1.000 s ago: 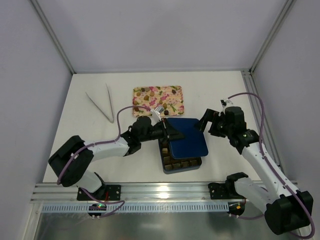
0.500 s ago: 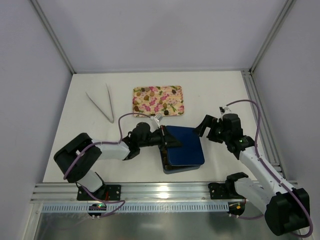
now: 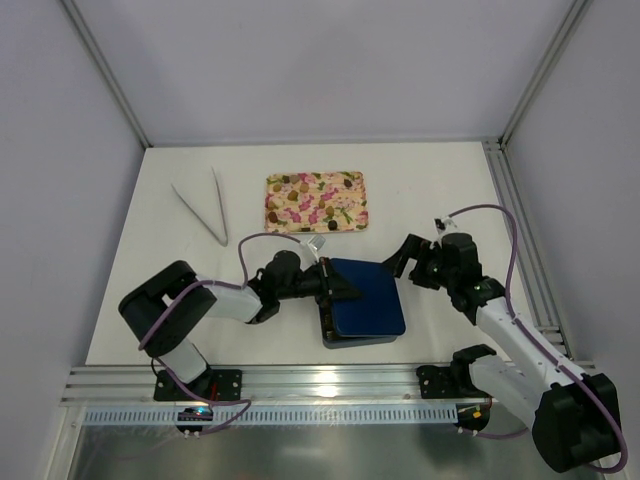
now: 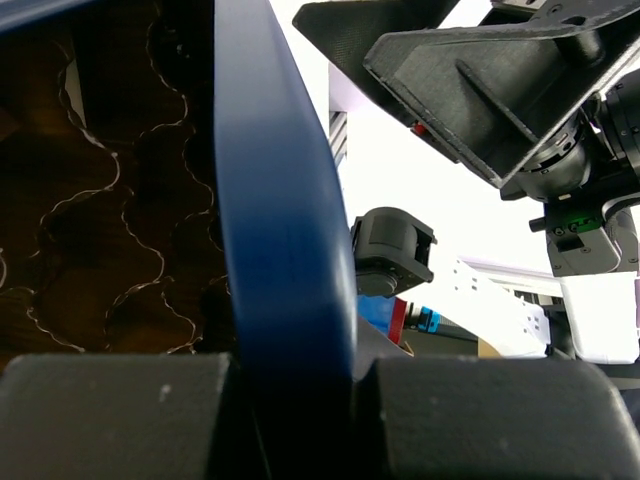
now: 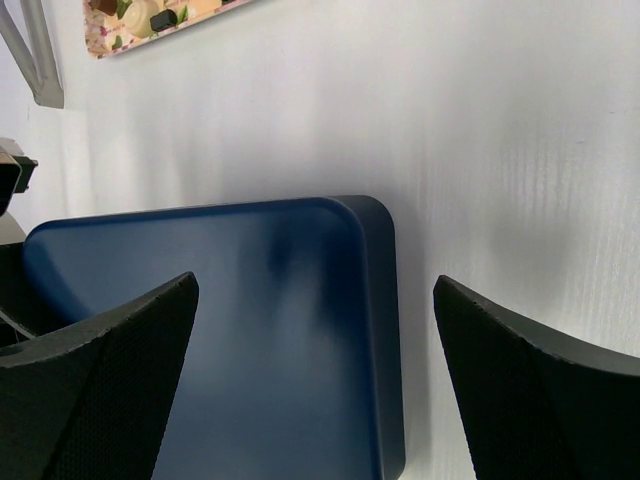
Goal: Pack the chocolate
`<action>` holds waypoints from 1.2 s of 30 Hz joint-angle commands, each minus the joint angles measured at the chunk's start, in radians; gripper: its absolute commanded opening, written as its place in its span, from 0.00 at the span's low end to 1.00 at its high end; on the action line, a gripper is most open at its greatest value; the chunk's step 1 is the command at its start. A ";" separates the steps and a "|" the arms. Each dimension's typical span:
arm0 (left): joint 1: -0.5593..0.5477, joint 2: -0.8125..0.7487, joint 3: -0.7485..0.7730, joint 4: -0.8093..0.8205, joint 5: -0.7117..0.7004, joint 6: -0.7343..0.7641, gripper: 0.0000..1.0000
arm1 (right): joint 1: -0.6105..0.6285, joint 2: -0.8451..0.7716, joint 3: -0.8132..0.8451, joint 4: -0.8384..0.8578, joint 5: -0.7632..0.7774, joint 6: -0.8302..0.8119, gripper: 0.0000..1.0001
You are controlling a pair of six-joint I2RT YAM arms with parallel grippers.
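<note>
A dark blue lid (image 3: 368, 297) lies almost flat over the dark box (image 3: 360, 341) and hides its cells. My left gripper (image 3: 335, 285) is shut on the lid's left edge (image 4: 280, 200), which stands between its fingers (image 4: 110, 410). Beside the edge, dark wavy paper cups (image 4: 100, 200) show inside the box. My right gripper (image 3: 405, 258) is open and empty just above the lid's far right corner (image 5: 350, 260). Several small chocolate pieces (image 3: 300, 200) lie on the floral tray (image 3: 350, 212) behind the box.
Grey tongs (image 3: 205, 210) lie at the far left, and also show in the right wrist view (image 5: 35, 60). The floral tray's edge (image 5: 160, 15) shows at the top of that view. A metal rail (image 3: 300, 385) runs along the near edge.
The left gripper has lowered the blue lid from a tilt to nearly flat over the box, covering the chocolates. The right gripper has come down toward the lid's far right corner.
</note>
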 commanded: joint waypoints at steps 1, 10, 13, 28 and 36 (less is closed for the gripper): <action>0.007 0.006 -0.007 0.093 0.011 -0.006 0.05 | 0.011 -0.018 -0.005 0.060 0.000 0.011 1.00; 0.027 -0.003 -0.037 0.096 0.018 -0.003 0.15 | 0.022 -0.033 -0.057 0.101 -0.026 0.034 1.00; 0.035 -0.006 -0.043 0.096 0.025 0.001 0.19 | 0.020 -0.031 -0.083 0.134 -0.052 0.048 1.00; 0.087 -0.015 -0.091 0.096 0.052 0.005 0.22 | 0.034 -0.038 -0.169 0.243 -0.100 0.122 0.96; 0.116 -0.049 -0.111 0.063 0.060 0.019 0.23 | 0.054 -0.038 -0.156 0.218 -0.077 0.131 0.87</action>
